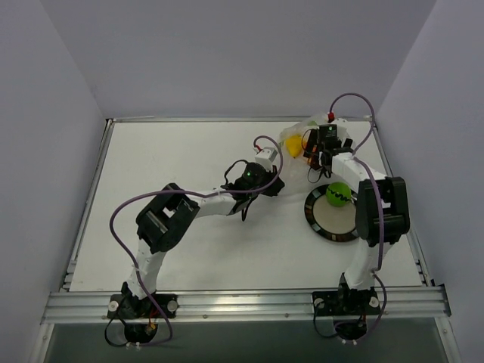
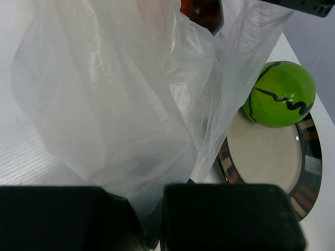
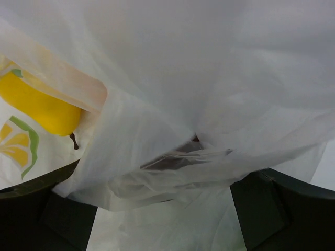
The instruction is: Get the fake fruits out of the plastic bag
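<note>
The plastic bag (image 1: 306, 134), one sheet of clear crinkled film, sits bunched at the far right of the white bench (image 1: 174, 151), just beyond the single round plate (image 1: 318, 221). The two arms meet at it. The left fingers (image 2: 152, 219) are closed on a fold of the film, which runs down between them. The right fingers (image 3: 162, 214) stand wide apart with loose film bulging across the gap, gripping nothing that can be made out. The plate has a cream middle and a dark rim banded with orange and grey blocks. Three fruits can be counted. One green fruit (image 2: 279, 94), marked with a black zigzag line, rests on the plate, out of the bag. One yellow fruit (image 3: 42, 107) lies inside the bag, beside a printed green leaf and yellow segment marks. One dark red fruit (image 2: 204, 13) shows at the bag's upper folds.
</note>
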Controlling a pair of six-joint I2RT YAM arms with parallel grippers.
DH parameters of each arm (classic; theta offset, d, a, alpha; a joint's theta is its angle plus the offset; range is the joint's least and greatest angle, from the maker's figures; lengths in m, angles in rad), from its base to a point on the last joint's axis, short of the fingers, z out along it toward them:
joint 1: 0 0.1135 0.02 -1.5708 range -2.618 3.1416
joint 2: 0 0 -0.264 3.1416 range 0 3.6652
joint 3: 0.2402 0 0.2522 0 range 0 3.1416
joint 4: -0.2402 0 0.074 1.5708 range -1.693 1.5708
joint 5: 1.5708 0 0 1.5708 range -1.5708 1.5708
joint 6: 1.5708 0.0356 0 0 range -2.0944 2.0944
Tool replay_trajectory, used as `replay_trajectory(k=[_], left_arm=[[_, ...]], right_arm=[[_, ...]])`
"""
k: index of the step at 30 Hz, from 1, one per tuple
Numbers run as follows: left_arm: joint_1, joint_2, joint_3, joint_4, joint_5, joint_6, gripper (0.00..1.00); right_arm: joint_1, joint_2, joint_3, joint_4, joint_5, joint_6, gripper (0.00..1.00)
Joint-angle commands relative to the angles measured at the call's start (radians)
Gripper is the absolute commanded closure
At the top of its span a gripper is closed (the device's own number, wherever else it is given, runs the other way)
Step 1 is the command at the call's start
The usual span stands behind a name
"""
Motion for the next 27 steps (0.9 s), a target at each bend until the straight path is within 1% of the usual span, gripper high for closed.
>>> replay_trajectory(k=[1, 3, 5, 8, 12, 15, 17, 22, 25, 26, 27], left_arm=[[-0.008, -0.031, 0.028, 0.021, -0.004, 0.005, 0.98], [-0.009, -0.028, 0.025, 0.023, -0.004, 0.002, 0.98], [-0.009, -0.024, 0.025, 0.024, -0.004, 0.000, 0.98], [-0.009, -0.019, 0.027, 0.026, -0.001, -0.001, 0.98], [-0.009, -0.012, 0.030, 0.026, 0.000, -0.003, 0.98], [-0.009, -0.011, 0.033, 0.023, 0.002, -0.003, 0.98], [-0.009, -0.013, 0.033, 0.023, 0.000, -0.001, 0.98], [-0.009, -0.011, 0.040, 0.023, 0.000, -0.001, 0.98], [-0.009, -0.016, 0.039, 0.023, -0.001, 0.000, 0.98], [-0.009, -0.018, 0.037, 0.020, -0.001, 0.000, 0.98], [-0.009, -0.024, 0.033, 0.018, -0.004, 0.006, 0.98]], right_arm=[[-0.004, 0.048, 0.037, -0.028, -0.035, 0.012, 0.12], [-0.003, 0.059, 0.036, -0.028, -0.046, 0.018, 0.19], [0.002, 0.065, 0.033, -0.028, -0.047, 0.020, 0.21], [0.004, 0.082, 0.034, -0.029, -0.047, 0.014, 0.21], [0.002, 0.103, 0.048, -0.035, -0.052, 0.006, 0.13], [0.005, 0.065, 0.050, -0.037, -0.043, -0.006, 0.05], [0.013, -0.015, 0.048, -0.037, -0.008, -0.031, 0.01], [0.062, -0.185, 0.048, -0.060, 0.020, -0.045, 0.00], [0.111, -0.213, 0.024, -0.060, 0.031, -0.043, 0.09], [0.122, -0.210, 0.015, -0.058, 0.029, -0.042, 0.22], [0.129, -0.198, 0.013, -0.060, 0.019, -0.035, 0.30]])
